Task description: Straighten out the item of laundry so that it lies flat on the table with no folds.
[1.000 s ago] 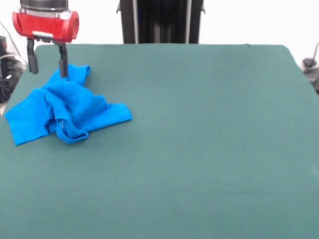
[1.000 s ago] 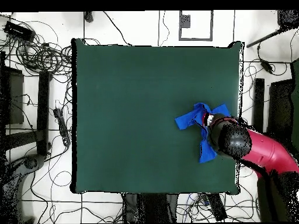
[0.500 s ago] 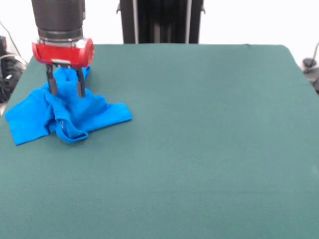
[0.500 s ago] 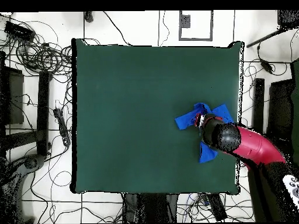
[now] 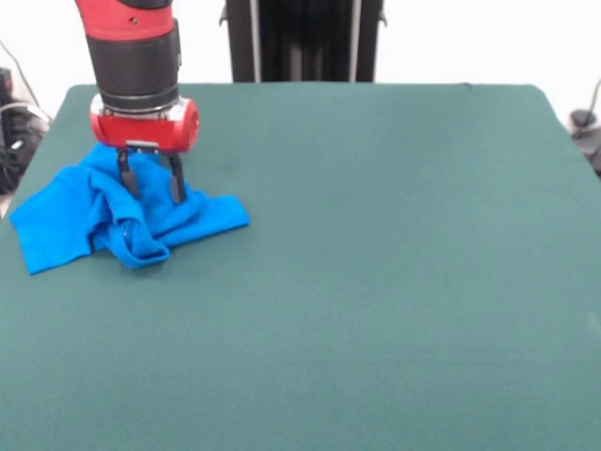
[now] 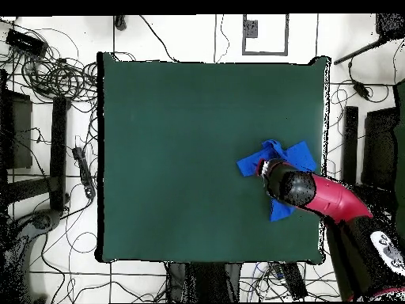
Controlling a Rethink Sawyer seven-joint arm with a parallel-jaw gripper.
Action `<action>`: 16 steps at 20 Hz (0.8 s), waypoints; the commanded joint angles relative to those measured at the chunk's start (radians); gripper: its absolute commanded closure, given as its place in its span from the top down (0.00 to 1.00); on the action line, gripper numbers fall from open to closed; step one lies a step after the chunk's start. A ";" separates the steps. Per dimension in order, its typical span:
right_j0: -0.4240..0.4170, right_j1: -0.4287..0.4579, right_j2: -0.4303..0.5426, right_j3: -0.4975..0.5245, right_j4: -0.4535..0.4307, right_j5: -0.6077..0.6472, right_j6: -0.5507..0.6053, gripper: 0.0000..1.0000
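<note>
Crumpled shirt (image 5: 113,211) lies near the counter's (image 5: 376,282) 9 o'clock edge in the front view; open felt elsewhere. Claw (image 5: 149,181), fingers spread, presses into the shirt's bunched middle.

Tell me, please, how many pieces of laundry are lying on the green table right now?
1: a crumpled blue shirt near the table's left edge in the front view, directly under the open gripper. Nothing shows of a second piece, though the folds could hide one.
</note>
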 commanded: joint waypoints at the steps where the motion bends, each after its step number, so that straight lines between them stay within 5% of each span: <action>1: 0.032 0.049 0.056 -0.024 -0.006 -0.041 0.096 1.00; 16: 0.072 0.149 0.012 -0.110 -0.007 -0.094 0.134 1.00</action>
